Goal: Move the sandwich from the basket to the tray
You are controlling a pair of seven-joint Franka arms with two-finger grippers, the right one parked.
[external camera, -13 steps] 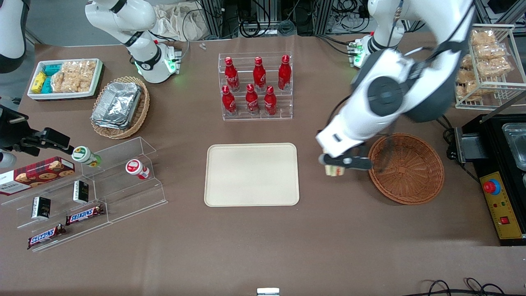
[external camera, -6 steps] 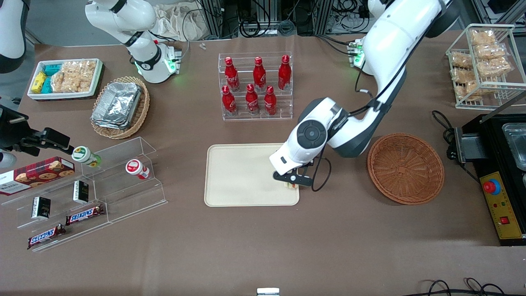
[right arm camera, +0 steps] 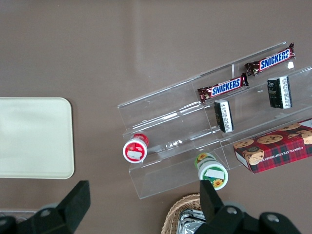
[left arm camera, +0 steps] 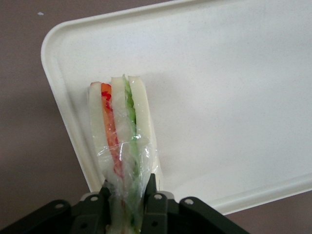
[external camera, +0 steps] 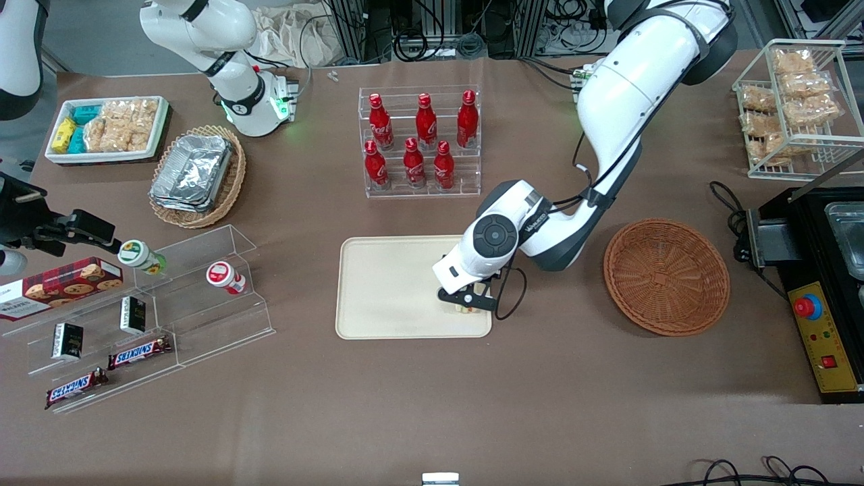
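Hand (external camera: 466, 302) gripping sandwich (left arm camera: 122, 131) over tray (external camera: 391, 283)

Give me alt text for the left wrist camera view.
The tool is shut on a wrapped sandwich with red and green filling, holding it over a corner of the cream tray. Brown table surrounds the tray.

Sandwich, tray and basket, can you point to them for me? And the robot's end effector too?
sandwich (left arm camera: 122, 126): left wrist view, on its filling layers.
tray (external camera: 391, 283): front view, on its bare floor.
basket (external camera: 667, 275): front view, on its woven bottom.
end effector (left arm camera: 127, 202): left wrist view, clamped on the sandwich over the tray's corner.
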